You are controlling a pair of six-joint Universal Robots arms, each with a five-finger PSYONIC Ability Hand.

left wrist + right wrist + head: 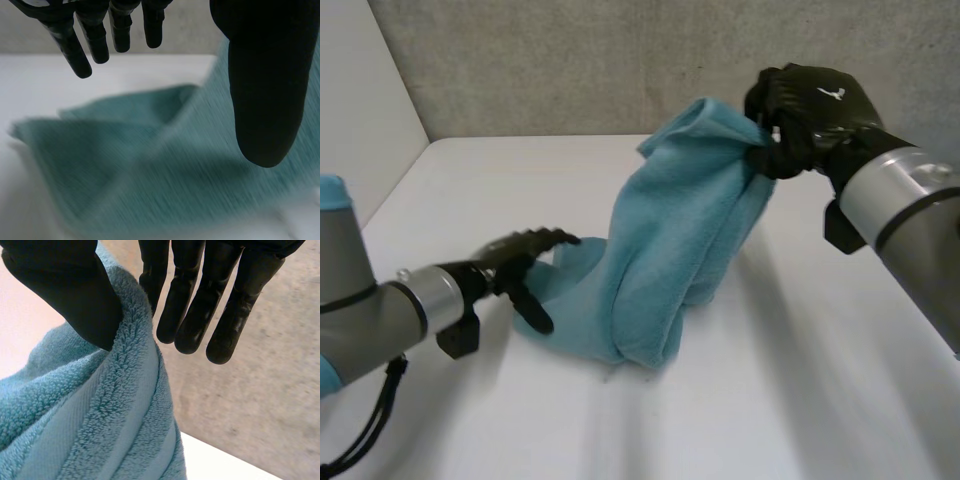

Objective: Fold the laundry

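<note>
A blue towel [670, 250] hangs from my right hand [800, 115], which holds its top edge high above the white table [770, 400]; the towel's lower end still lies bunched on the table. In the right wrist view my thumb [65, 285] pinches the towel's hemmed edge [100, 430] against a finger, while the other fingers [200, 315] stay straight beside it. My left hand [515, 260] is open, low over the table at the towel's left lower end. In the left wrist view its fingers [95, 35] are straight just above the flat part of the towel [150, 170].
A grey wall [570, 60] runs along the table's far edge and a white wall [360, 120] stands at the left. Bare table surface lies in front of the towel and to its right.
</note>
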